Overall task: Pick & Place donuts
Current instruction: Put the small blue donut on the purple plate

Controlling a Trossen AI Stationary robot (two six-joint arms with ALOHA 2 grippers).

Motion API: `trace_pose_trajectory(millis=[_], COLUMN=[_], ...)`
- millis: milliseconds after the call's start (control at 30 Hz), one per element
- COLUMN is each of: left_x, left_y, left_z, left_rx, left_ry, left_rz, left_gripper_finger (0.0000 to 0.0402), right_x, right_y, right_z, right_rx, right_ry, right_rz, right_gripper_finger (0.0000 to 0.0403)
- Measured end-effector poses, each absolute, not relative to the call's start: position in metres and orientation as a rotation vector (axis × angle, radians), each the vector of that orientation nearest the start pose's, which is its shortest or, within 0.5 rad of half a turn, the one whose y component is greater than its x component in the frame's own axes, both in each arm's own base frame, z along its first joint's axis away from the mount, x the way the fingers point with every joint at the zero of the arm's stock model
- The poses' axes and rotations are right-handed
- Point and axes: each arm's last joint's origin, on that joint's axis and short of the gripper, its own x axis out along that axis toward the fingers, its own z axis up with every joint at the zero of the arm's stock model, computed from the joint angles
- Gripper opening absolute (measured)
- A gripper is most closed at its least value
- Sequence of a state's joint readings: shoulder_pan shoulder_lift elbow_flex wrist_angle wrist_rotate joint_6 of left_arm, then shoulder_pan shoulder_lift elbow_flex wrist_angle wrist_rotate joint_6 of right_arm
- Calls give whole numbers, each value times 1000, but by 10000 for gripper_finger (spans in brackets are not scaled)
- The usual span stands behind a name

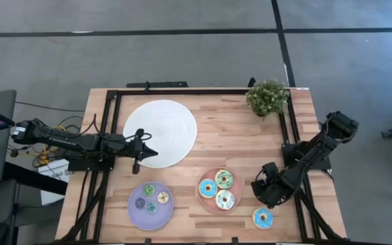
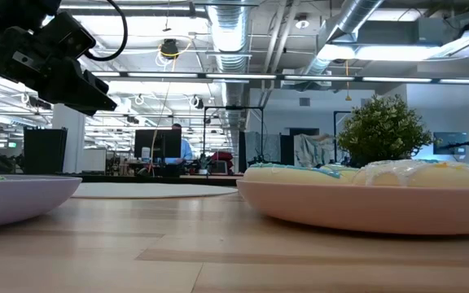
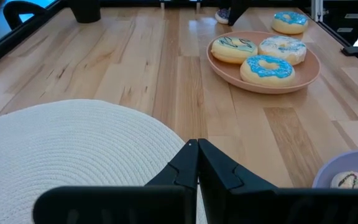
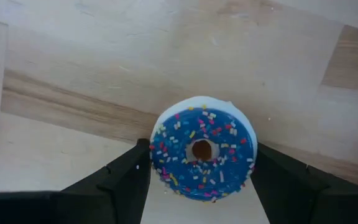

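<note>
A blue-iced donut (image 4: 202, 149) with sprinkles lies flat on the wood near the table's front right (image 1: 263, 218). My right gripper (image 4: 201, 171) points down over it, open, one finger on each side of the donut. Three larger donuts (image 1: 224, 180) lie on the pink plate (image 1: 206, 203). Several small donuts (image 1: 151, 206) lie on the lilac plate (image 1: 152, 221). My left gripper (image 3: 197, 144) is shut and holds nothing. It hangs still above the left part of the large white disc (image 1: 160, 133). My right gripper comes from above with its fingers (image 4: 126, 177) close against two opposite sides of the blue donut's rim (image 4: 156, 155). The donut rests flat on the table. Whether the fingers touch it, I cannot tell.
A small potted plant (image 1: 267, 97) stands at the far right corner. A dark frame (image 1: 182, 91) runs along the table's far and side edges. Bare wood lies between the white disc and the two plates, and between the pink plate and the blue donut.
</note>
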State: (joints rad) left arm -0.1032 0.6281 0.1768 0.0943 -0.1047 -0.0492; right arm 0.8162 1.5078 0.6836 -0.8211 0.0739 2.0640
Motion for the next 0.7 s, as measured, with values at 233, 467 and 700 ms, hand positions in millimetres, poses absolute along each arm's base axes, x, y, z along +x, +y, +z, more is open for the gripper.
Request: trace_pose_trajectory(millis=[233,467,700], left_x=[143,143,143], left_y=[-12,-12,-12], left_z=[172,171,171], left_rx=[-11,-11,-11], left_ry=[360,362,362], left_rz=[10,10,10], left_gripper_finger=[0,0,0], right_x=[143,143,144], right_y=[149,149,149], right_z=[133,133,133], right_rx=[886,885,883], right_ry=[1259,1256,1251], right_rz=[-1022,-1022,-1012], right_gripper_finger=[249,246,213])
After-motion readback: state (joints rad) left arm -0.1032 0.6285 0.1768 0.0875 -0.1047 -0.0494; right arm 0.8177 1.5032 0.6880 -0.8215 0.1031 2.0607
